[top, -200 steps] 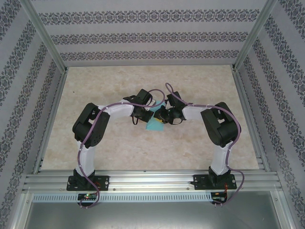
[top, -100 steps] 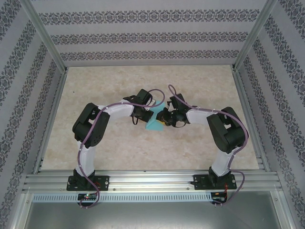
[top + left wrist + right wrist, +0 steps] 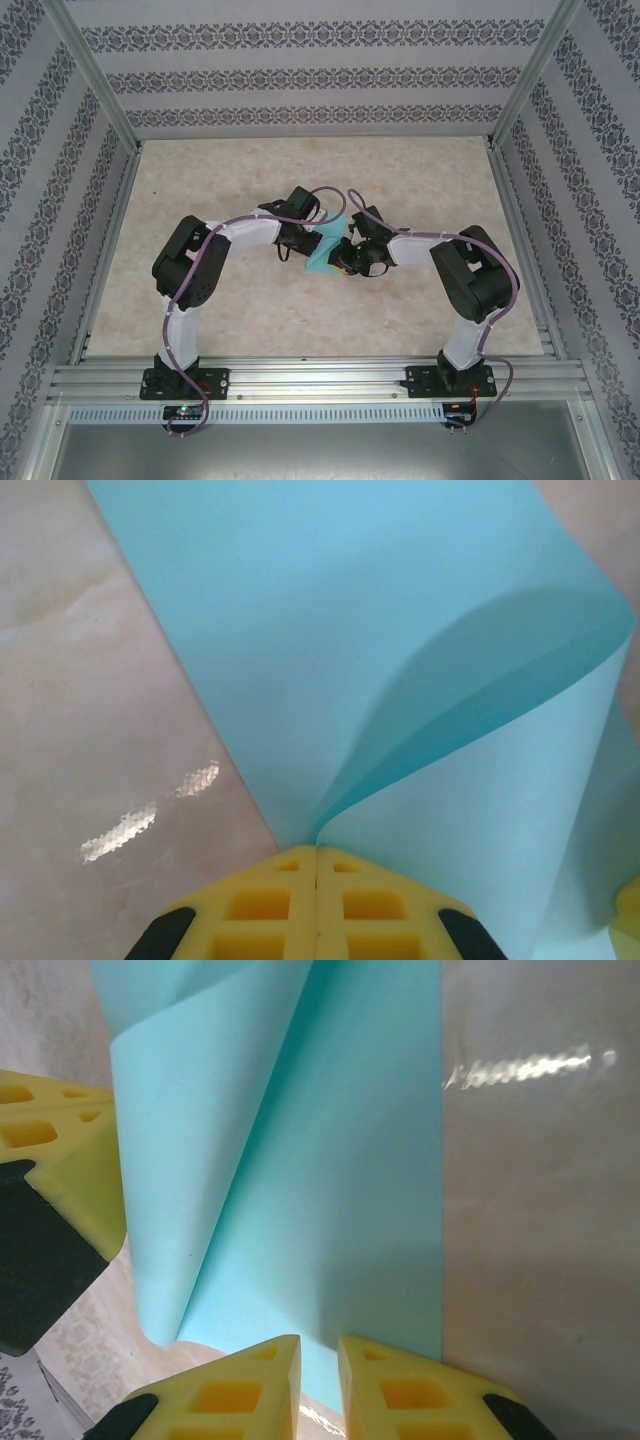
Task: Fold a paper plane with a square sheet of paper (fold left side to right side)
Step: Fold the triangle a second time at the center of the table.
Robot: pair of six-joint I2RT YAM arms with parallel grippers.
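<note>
L gripper (image 3: 317, 852): fingers fully together, the yellow tips meeting on one seam and clamped on an edge of the square sheet of paper (image 3: 350, 630). In the left wrist view the paper runs straight out of that seam.

R gripper (image 3: 320, 1345): fingers a narrow slit apart, w/ teal showing in the slit. The tips sit over the sheet's near edge. Can't tell whether they press it or just hover.

Fingers (image 3: 390, 1390) are yellow moulded blocks w/ square pockets, wedge-shaped tips and black mounts behind. In the right wrist view one of L gripper's yellow fingers is at the left edge, just beside the raised part of the sheet; contact there unclear.

Sheet: thin, matte, light teal-blue, plain, no marks. One part lies flat on the worktop (image 3: 90, 710), its straight edge sharp against the stone pattern. The other part stands up and rolls over the flat part in a soft round curl, not a sharp crease. The inside of the curl is shaded darker.

Worktop: beige, marbled, glossy, w/ white glare streaks near the sheet.

In the top view the sheet sits approx mid-worktop, well apart from all four edges, btwn the two wrists. Both arms elbow inward toward it, w/ purple cables (image 3: 255, 215) running along them. Patterned walls (image 3: 300, 80) and an aluminium frame (image 3: 95, 95) close in the worktop's far and side edges.
</note>
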